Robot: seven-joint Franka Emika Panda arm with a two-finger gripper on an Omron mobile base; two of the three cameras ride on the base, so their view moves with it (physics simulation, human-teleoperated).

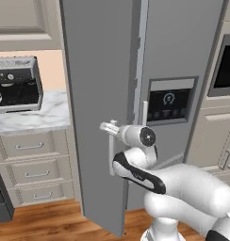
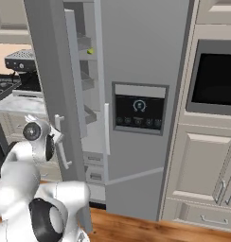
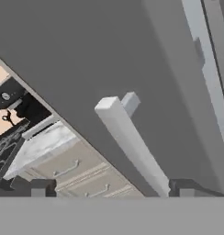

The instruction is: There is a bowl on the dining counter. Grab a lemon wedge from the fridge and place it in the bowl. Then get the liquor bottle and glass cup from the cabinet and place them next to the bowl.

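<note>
The grey fridge (image 1: 178,47) stands ahead with its left door (image 2: 48,85) swung partly open. Through the gap I see grey inner shelves, and on an upper one lies the tiny yellow-green lemon wedge (image 2: 90,51). My gripper (image 3: 113,189) is at the open door's white vertical handle (image 3: 132,142). Its fingertips (image 3: 38,188) stand wide apart on either side of the handle's upper part, not pressing on it, so the gripper is open and holds nothing. From the base views the gripper (image 1: 109,127) sits at the handle's upper end (image 2: 60,137). The bowl, liquor bottle and glass cup are out of view.
A coffee machine (image 1: 18,84) stands on the marble worktop (image 1: 32,120) over cream drawers (image 1: 34,162), left of the fridge. A dark wall oven (image 2: 217,78) and cream cabinets (image 2: 202,170) are on the right. The right fridge door carries a dark dispenser panel (image 2: 138,111).
</note>
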